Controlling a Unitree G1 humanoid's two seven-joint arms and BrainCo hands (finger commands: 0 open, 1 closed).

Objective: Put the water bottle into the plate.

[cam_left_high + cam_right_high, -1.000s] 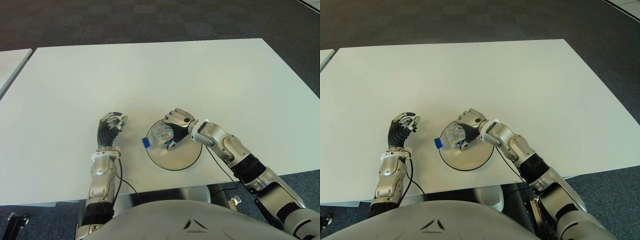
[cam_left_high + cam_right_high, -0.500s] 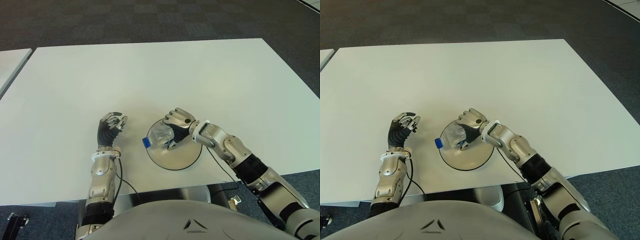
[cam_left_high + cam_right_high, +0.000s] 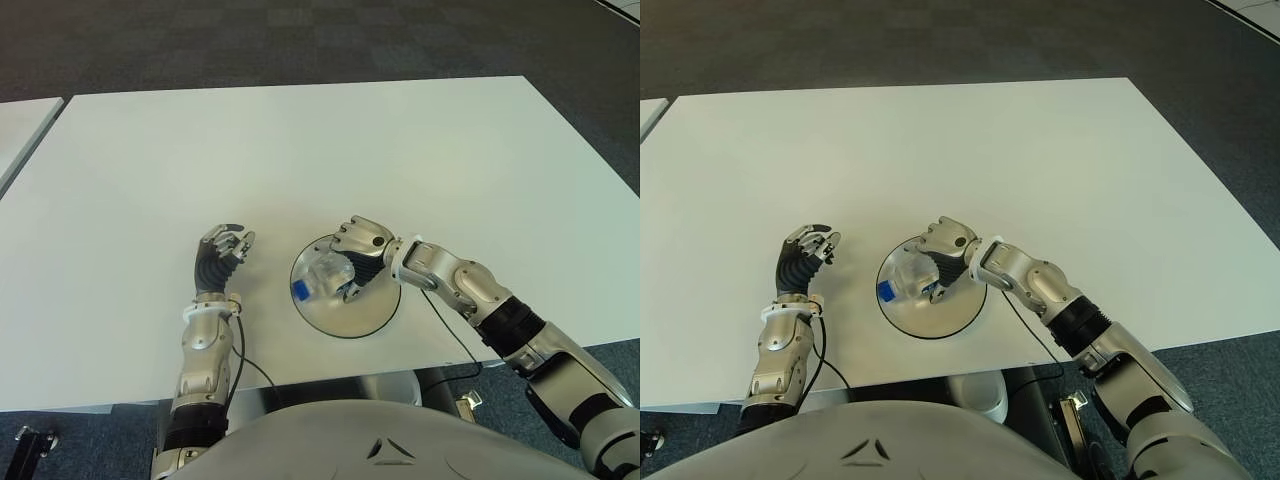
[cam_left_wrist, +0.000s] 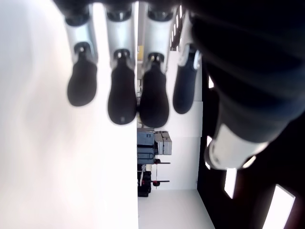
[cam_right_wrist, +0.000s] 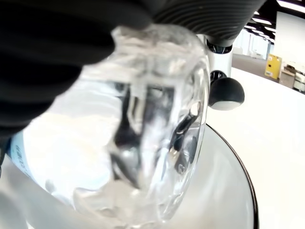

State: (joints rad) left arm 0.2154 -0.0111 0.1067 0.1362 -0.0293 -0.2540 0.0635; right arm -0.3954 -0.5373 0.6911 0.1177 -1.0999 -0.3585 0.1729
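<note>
A clear water bottle [image 3: 323, 274] with a blue cap lies tilted inside the round silver plate [image 3: 345, 328], near the table's front edge. Its cap end points to the plate's left side, within the rim. My right hand [image 3: 357, 250] reaches in from the right and is opening around the bottle's body, fingers loosening over it. In the right wrist view the bottle [image 5: 143, 143] fills the picture, just above the plate's floor [image 5: 228, 191]. My left hand [image 3: 221, 253] shows to the left of the plate, fingers relaxed, holding nothing.
The white table [image 3: 300, 150] stretches far back and to both sides. A second white table's corner [image 3: 20, 125] shows at the far left. Dark carpet lies beyond the edges. A thin black cable [image 3: 440, 325] runs along my right forearm.
My right hand has turned the bottle and brought it further over the plate. The blue cap, which stuck out past the left rim, now sits inside it. The left hand has not moved.
</note>
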